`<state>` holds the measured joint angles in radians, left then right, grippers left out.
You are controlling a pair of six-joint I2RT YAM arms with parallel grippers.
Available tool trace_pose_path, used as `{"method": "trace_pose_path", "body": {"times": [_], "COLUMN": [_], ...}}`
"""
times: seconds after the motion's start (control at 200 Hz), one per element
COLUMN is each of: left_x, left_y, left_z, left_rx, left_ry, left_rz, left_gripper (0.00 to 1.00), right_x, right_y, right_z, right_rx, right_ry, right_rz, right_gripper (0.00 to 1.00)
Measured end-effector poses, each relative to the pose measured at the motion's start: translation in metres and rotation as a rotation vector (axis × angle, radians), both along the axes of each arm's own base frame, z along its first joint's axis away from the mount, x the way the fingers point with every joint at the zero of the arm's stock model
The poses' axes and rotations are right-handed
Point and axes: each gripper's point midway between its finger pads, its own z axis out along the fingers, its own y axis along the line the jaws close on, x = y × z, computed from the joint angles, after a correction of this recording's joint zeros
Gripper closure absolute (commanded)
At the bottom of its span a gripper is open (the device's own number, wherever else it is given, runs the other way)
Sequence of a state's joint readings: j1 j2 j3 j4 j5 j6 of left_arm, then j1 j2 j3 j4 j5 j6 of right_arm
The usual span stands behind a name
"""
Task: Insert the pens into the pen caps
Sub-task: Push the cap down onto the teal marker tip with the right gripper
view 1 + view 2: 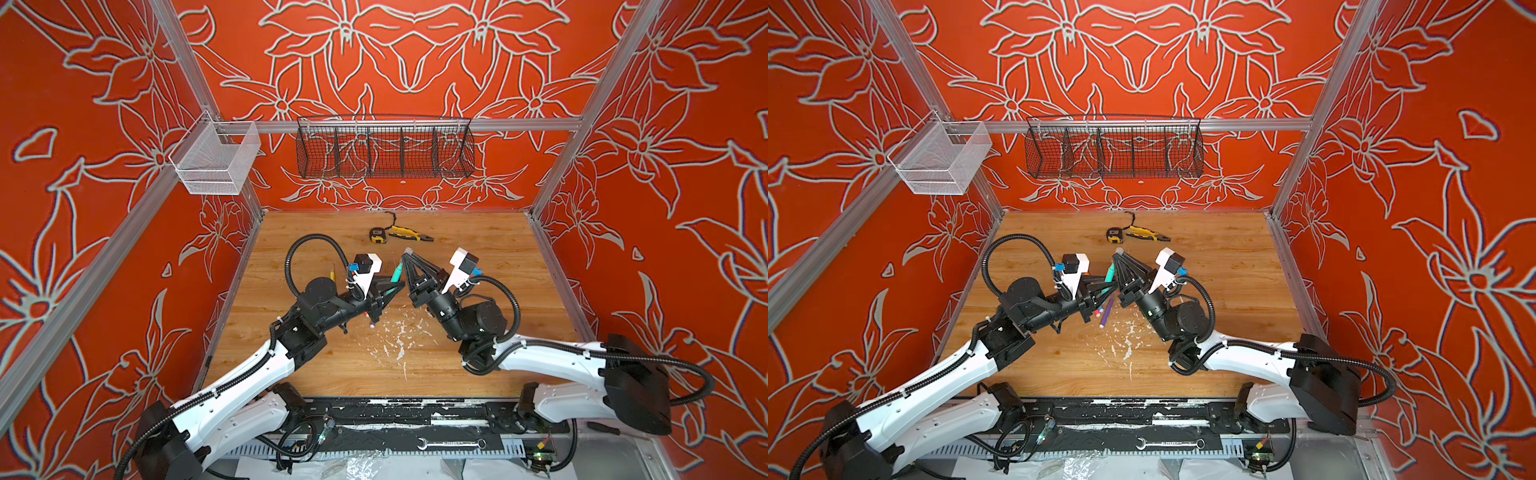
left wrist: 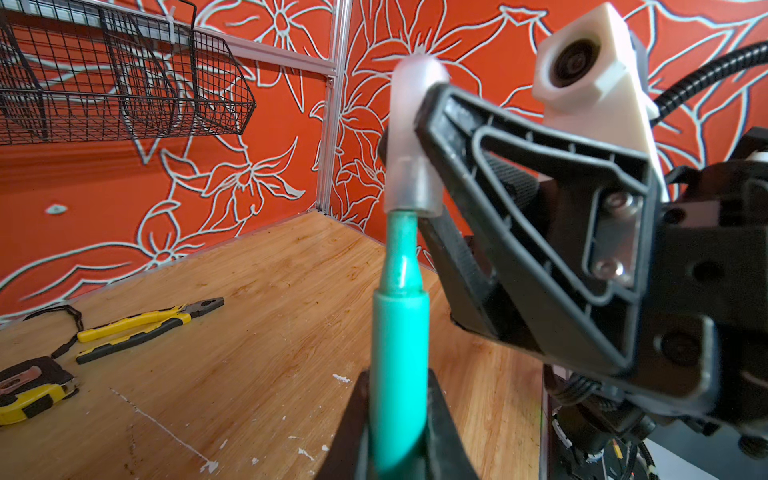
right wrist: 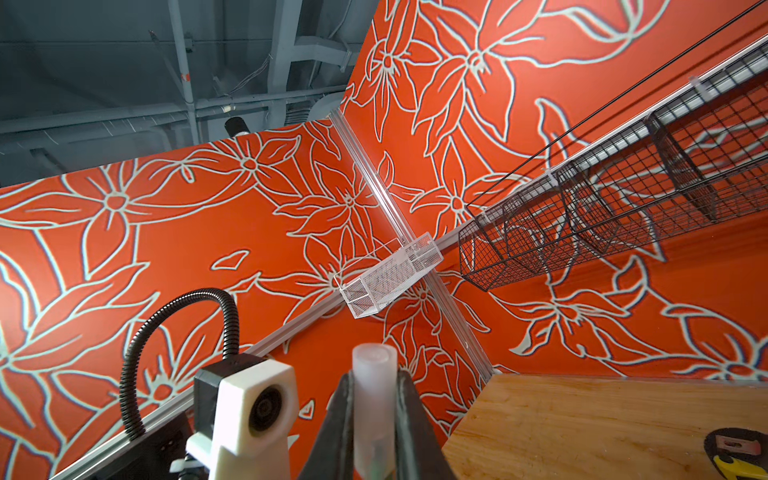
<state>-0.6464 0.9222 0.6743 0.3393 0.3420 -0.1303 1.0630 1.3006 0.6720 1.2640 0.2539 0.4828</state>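
In both top views the two grippers meet above the middle of the wooden table. My left gripper is shut on a green pen. The pen's narrow tip sits just inside the open end of a clear pen cap. My right gripper is shut on that cap. A purple pen and a pink-red pen lie on the table under the left gripper. A yellow pen lies beyond the left arm.
Yellow-and-black pliers and a tape measure lie near the back wall. White flecks dot the table in front of the grippers. A black wire basket and a white mesh basket hang on the walls.
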Motion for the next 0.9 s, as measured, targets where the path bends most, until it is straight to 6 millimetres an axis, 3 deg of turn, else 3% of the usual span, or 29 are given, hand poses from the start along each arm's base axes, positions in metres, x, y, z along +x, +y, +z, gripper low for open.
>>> {"method": "trace_pose_path", "body": {"times": [0.23, 0.335, 0.465, 0.646, 0.766, 0.901], "left_x": [0.001, 0.004, 0.008, 0.007, 0.002, 0.008], "left_y": [0.001, 0.005, 0.009, 0.008, 0.005, 0.010], "left_z": [0.003, 0.010, 0.013, 0.013, 0.013, 0.020], "left_rx": [-0.008, -0.024, -0.032, -0.030, -0.026, -0.043], "left_ry": [-0.011, -0.030, -0.038, -0.039, -0.044, -0.065], "left_rz": [0.010, 0.032, 0.058, 0.055, 0.028, 0.062], "left_gripper": [1.00, 1.00, 1.00, 1.00, 1.00, 1.00], "right_x": [0.001, 0.001, 0.006, 0.003, -0.004, -0.027], "right_y": [0.005, 0.016, 0.024, 0.021, 0.016, 0.031], "right_z": [0.005, -0.004, 0.001, 0.000, 0.000, -0.015], "right_rx": [-0.036, -0.122, -0.201, -0.250, -0.264, -0.348], "right_ry": [0.014, 0.018, 0.020, 0.031, 0.032, 0.031], "right_rz": [-0.065, -0.077, -0.097, -0.092, -0.068, 0.045], "right_gripper": [1.00, 1.00, 1.00, 1.00, 0.66, 0.50]}}
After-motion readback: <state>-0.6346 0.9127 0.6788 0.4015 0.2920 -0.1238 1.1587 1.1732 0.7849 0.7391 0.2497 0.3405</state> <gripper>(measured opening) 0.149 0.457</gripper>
